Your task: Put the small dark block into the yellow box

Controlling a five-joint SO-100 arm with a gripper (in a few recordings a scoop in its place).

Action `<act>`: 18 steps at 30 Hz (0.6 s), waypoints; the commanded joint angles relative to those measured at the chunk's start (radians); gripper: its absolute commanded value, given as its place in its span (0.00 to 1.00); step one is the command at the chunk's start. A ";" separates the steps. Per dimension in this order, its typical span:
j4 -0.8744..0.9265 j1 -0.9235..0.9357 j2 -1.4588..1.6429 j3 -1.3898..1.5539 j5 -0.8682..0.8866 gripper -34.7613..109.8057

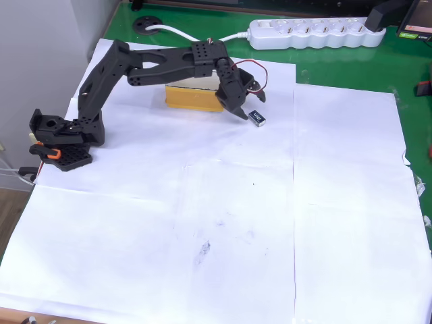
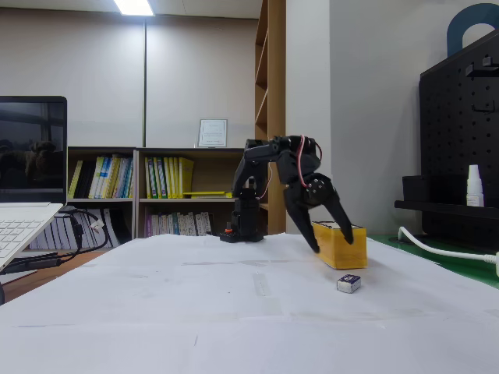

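Your table (image 1: 405,67) is green, covered with white paper sheets (image 1: 202,223). Just beside the gripper (image 1: 250,106) on its right in the overhead view, the small dark block (image 1: 257,118) lies on the paper; the yellow box (image 1: 192,98) sits just left of the gripper. Beyond it, a white power strip (image 1: 314,32) rests on bare green.

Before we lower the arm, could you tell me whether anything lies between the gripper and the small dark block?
Nothing visible does. The open gripper hangs just beside the small dark block, with only bare white paper between them.

Bright, even ceiling light (image 2: 134,7); soft faint shadows, paper (image 1: 202,223) slightly overexposed, pics sharp.
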 commanded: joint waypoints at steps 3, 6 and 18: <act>-0.028 -0.021 0.028 0.135 -0.025 0.39; -0.031 -0.018 0.060 0.143 -0.051 0.38; -0.066 -0.018 0.176 0.235 -0.101 0.36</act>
